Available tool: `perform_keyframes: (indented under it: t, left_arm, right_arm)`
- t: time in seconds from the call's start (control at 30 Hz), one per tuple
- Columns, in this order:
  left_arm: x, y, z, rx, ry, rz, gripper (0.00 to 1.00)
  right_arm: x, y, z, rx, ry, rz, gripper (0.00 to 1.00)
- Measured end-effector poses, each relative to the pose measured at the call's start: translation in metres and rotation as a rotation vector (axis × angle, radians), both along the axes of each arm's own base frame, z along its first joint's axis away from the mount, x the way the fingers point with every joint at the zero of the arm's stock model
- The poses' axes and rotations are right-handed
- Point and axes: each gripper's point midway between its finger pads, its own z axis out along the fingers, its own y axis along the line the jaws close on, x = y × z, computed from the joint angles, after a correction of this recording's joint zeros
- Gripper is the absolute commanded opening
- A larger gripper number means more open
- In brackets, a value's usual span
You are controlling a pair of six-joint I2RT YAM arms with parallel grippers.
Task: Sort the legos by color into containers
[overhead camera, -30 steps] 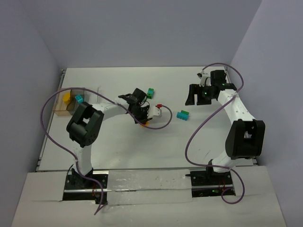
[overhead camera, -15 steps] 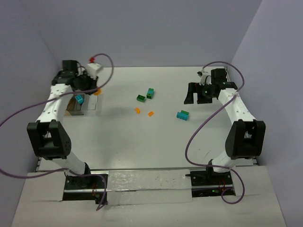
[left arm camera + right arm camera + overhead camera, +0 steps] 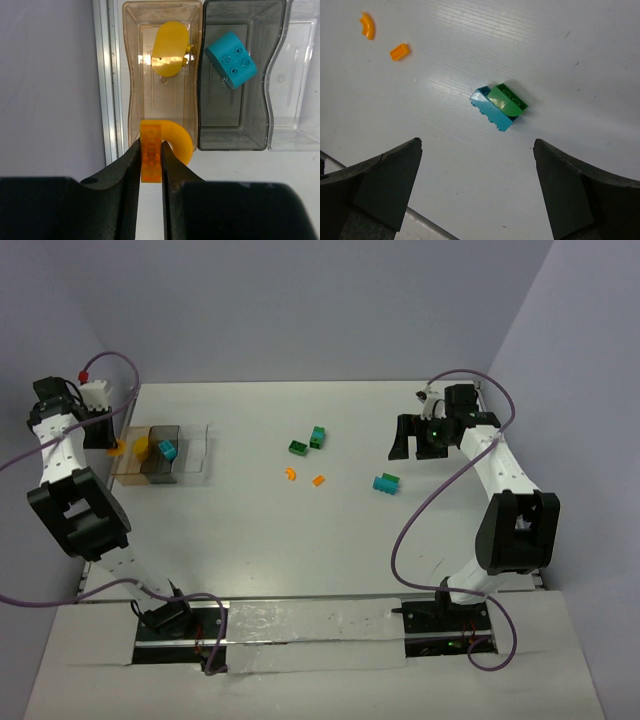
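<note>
1. Our left gripper is clenched on an orange arch piece. Its two fingers pinch the flat studded end, and the curve sticks out to one side
2. That piece hangs at the near end wall of the amber tray, by the far left edge of the counter. We cannot tell whether it touches the rim or sits just above it
3. Inside the amber tray lies a yellow rounded piece
4. Right beside the amber tray stands the smoky tray, holding a teal brick with its studs up. The clear tray comes next in the same row
5. Our right gripper is released, jaws spread wide, and it hovers over the right side of the counter
6. Between its fingers in the right wrist view we see a stacked pair resting on the counter: a green curved piece on a teal block
7. Loose in the middle of the counter lie a green brick just beside a stack of green and cyan bricks. Nearer to us, close together, lie an orange curved piece and a small orange tile
</note>
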Motion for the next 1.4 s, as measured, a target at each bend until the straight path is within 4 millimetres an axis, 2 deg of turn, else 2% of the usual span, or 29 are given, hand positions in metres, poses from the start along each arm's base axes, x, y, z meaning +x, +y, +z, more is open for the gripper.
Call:
perform_keyframes:
  t: [0.33, 0.67, 0.77, 0.97, 1.13, 1.4]
  left_arm:
    - [0.001, 0.002, -0.043, -0.028, 0.099, -0.001, 0.13]
    - [0.0, 0.002, -0.071, -0.048, 0.16, -0.001, 0.19]
    - [0.002, -0.001, -0.074, -0.047, 0.169, -0.007, 0.24]
    - [0.005, -0.005, -0.082, -0.049, 0.184, -0.019, 0.43]
    - [0.007, -0.004, -0.081, -0.045, 0.179, -0.017, 0.52]
    - [0.021, -0.004, -0.064, -0.019, 0.133, -0.028, 0.56]
  right_arm:
    - [-0.001, 0.001, -0.001, 0.0, 0.005, 0.002, 1.0]
    - [-0.001, 0.002, 0.0, 0.008, 0.005, 0.007, 1.0]
    - [-0.001, 0.002, 0.0, 0.009, 0.005, 0.008, 1.0]
    - [-0.001, 0.002, 0.0, 0.01, 0.005, 0.008, 1.0]
    - [-0.002, 0.003, 0.0, 0.013, 0.005, 0.01, 1.0]
    - [-0.002, 0.004, 0.001, 0.016, 0.005, 0.012, 1.0]
